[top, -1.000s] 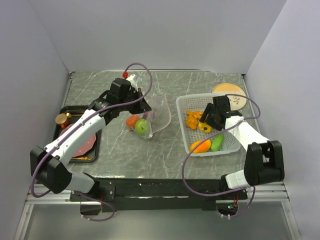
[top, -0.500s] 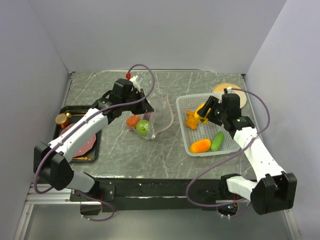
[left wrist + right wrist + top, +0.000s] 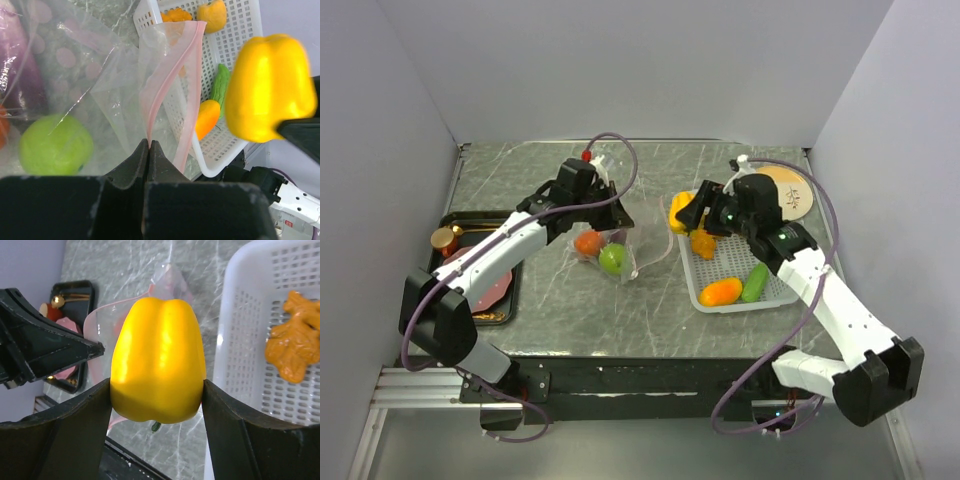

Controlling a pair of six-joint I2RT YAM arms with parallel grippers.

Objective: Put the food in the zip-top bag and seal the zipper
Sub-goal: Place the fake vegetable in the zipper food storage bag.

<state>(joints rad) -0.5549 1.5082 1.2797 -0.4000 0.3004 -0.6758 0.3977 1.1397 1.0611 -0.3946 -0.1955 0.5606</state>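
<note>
While the left claw (image 3: 148, 145) pinches the zipper (image 3: 148, 117), the right claw (image 3: 156, 394) clamps the yellow pepper (image 3: 157, 355) squarely between its jaws.

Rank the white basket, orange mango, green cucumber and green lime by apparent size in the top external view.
1. The white basket, by far the largest.
2. The orange mango.
3. The green cucumber and green lime are too close to rank: the cucumber is longer but thinner, the lime rounder.

1. top external: high above the near edge, looking down on the whole table (image 3: 570, 300).
2. left wrist: close on the zip-top bag (image 3: 120, 85), basket (image 3: 240, 20) upper right.
3. right wrist: equally close, facing back; shares the yellow pepper (image 3: 157, 365) with 2.
</note>
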